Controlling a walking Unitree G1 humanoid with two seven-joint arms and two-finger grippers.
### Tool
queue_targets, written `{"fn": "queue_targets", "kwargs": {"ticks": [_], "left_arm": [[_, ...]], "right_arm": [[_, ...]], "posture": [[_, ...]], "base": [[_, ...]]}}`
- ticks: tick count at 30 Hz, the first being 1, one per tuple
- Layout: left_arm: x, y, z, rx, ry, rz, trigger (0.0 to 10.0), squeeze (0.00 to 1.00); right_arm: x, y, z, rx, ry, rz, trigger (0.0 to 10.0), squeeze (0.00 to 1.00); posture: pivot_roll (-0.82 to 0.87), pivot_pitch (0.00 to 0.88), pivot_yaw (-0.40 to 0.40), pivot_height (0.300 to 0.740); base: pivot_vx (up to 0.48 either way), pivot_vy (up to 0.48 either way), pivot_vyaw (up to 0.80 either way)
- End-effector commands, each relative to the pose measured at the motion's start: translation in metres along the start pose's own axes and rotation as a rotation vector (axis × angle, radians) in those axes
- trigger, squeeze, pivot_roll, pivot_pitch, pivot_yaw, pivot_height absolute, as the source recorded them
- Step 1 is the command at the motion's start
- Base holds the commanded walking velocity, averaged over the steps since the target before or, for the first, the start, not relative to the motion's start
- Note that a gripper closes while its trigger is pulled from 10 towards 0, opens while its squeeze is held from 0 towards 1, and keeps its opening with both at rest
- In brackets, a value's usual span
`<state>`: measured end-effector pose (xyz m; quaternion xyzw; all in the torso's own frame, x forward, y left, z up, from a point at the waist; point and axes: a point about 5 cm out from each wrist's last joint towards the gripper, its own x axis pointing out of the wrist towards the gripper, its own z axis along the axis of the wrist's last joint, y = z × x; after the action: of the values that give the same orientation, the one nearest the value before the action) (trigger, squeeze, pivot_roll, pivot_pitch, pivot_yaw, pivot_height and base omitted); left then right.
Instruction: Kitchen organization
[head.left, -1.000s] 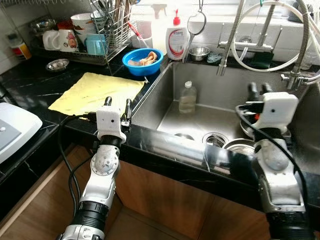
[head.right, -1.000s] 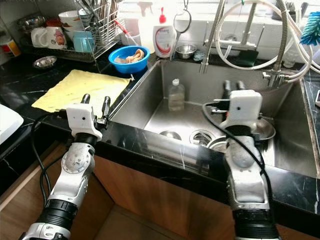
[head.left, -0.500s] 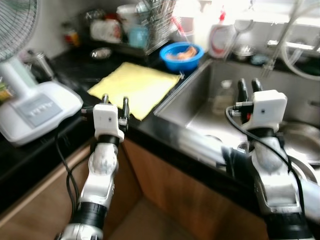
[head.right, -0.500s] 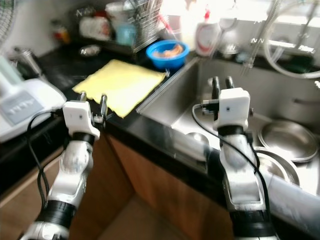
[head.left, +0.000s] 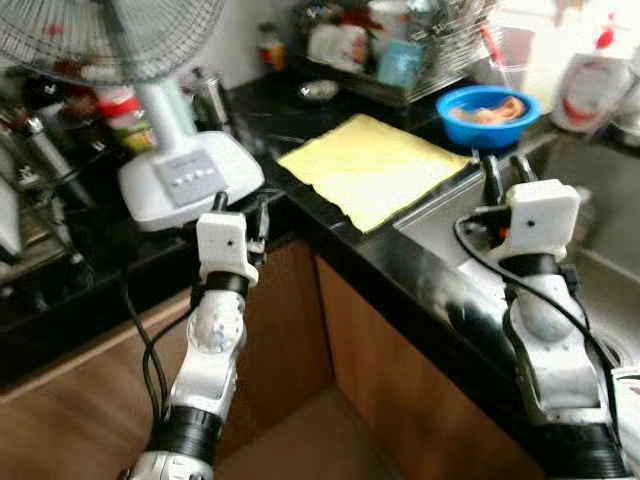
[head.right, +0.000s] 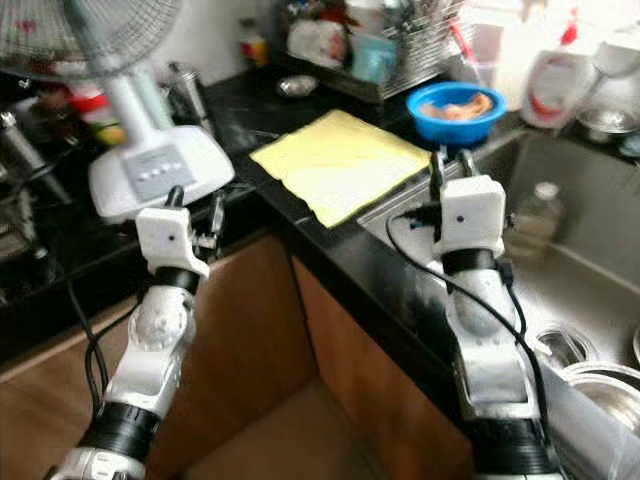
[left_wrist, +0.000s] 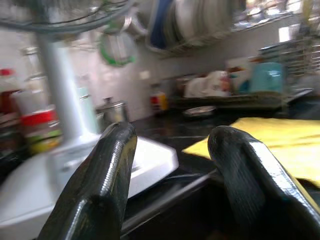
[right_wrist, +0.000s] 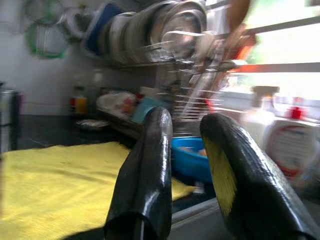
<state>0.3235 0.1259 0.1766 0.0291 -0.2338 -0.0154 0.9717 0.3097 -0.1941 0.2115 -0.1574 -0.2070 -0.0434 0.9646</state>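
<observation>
A yellow cloth lies flat on the black counter beside the sink. Behind it stands a blue bowl with something pale inside. My left gripper is raised at the counter's front edge, just in front of a white fan's base; it is open and empty. Over the sink's near left corner, my right gripper points toward the blue bowl, its fingers slightly apart with nothing between them. The left wrist view has the fan base and the cloth ahead.
A loaded dish rack stands at the back of the counter, with a soap bottle to its right. A plastic bottle and steel bowls sit in the sink. Jars and bottles crowd the left counter.
The whole view has swung left, so the fan and left counter have come in and the sink has slid right. Both arms keep the same raised pose.
</observation>
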Motion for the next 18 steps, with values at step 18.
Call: {"fn": "queue_targets", "kwargs": {"ticks": [18], "left_arm": [[-0.012, 0.024, -0.010, 0.069, 0.046, 0.105, 10.0, 0.00]], "right_arm": [[-0.009, 0.007, 0.000, 0.022, -0.001, 0.096, 10.0, 0.00]], "posture": [[-0.26, 0.000, 0.099, 0.740]], "base": [[0.000, 0.000, 0.77]]}}
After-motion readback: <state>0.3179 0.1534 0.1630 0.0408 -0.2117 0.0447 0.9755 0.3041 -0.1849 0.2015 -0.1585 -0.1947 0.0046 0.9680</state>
